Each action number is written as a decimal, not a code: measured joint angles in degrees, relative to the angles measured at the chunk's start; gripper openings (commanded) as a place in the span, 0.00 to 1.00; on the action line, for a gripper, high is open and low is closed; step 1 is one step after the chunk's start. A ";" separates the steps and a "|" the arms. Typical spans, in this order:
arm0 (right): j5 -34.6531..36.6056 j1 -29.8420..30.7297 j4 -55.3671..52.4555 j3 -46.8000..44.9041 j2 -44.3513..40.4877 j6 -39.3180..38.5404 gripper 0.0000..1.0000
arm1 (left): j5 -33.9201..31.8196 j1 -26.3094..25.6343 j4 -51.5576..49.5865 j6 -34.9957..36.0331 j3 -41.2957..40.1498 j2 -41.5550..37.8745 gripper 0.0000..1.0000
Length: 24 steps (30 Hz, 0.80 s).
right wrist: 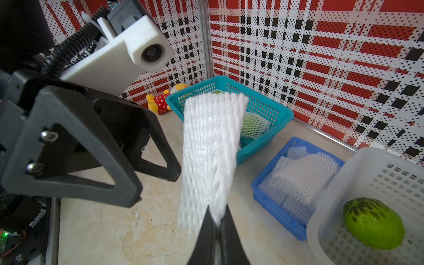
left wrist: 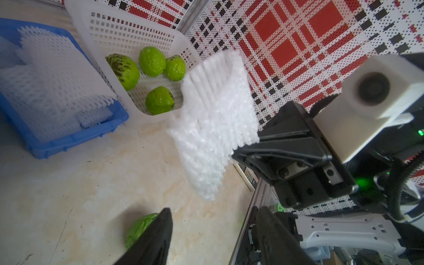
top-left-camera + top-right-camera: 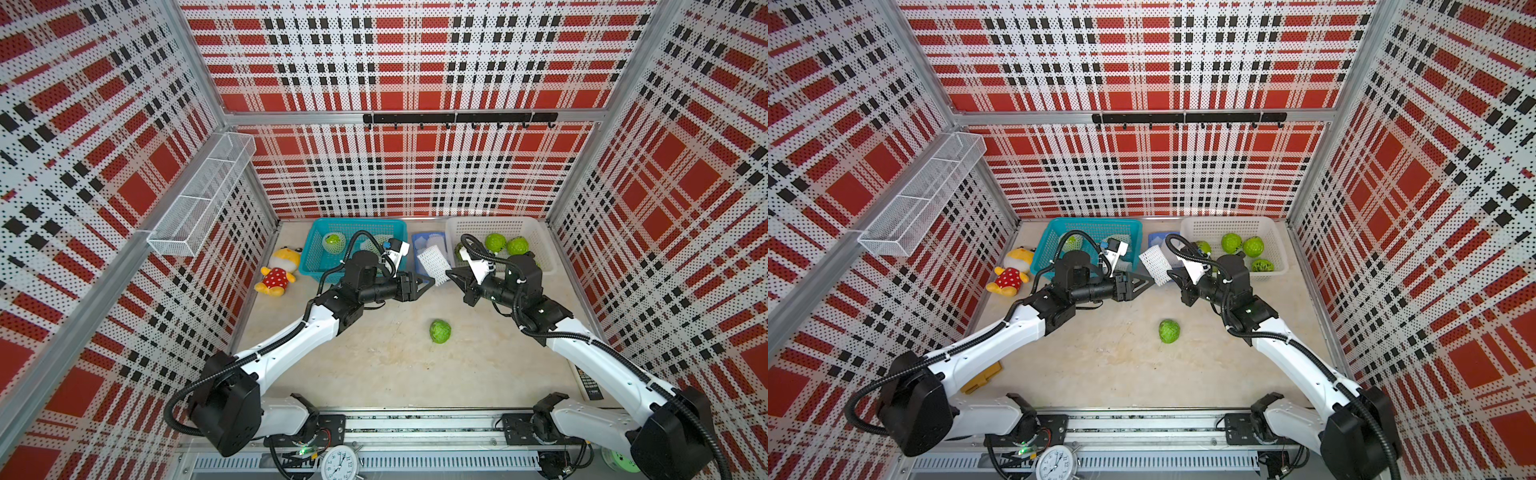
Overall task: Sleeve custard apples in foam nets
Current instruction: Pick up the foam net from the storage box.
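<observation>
My right gripper (image 1: 216, 213) is shut on one end of a white foam net (image 1: 211, 149), which hangs in the air over the table. In both top views the net (image 3: 434, 264) (image 3: 1156, 259) sits between the two grippers. My left gripper (image 2: 215, 210) is open, its fingers (image 1: 135, 199) just beside the net without touching it. A bare custard apple (image 3: 440, 331) lies on the table nearer the front, partly behind a left finger in the left wrist view (image 2: 140, 229). Several more custard apples (image 2: 152, 60) lie in the white basket (image 3: 498, 226). More foam nets (image 2: 57, 85) fill the blue tray (image 1: 275, 206).
A teal basket (image 3: 353, 224) at the back left holds a custard apple in its net (image 1: 253, 125). A yellow and red plush toy (image 3: 279, 272) lies left of it. A wire shelf (image 3: 199, 195) hangs on the left wall, a hook rail (image 3: 459, 118) on the back wall.
</observation>
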 measured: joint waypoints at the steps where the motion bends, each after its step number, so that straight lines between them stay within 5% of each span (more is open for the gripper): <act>1: -0.02 0.13 0.04 0.00 -0.02 -0.02 0.01 | -0.28 0.02 0.63 -0.17 0.00 0.24 0.53; 19: 1.64 1.60 -0.09 0.00 -0.02 -0.48 0.05 | -1.31 0.00 4.85 -2.60 0.79 4.68 0.00; 24: 2.38 1.60 -0.50 0.00 0.00 -1.14 0.23 | -1.27 -0.07 5.18 -2.67 1.09 4.68 0.00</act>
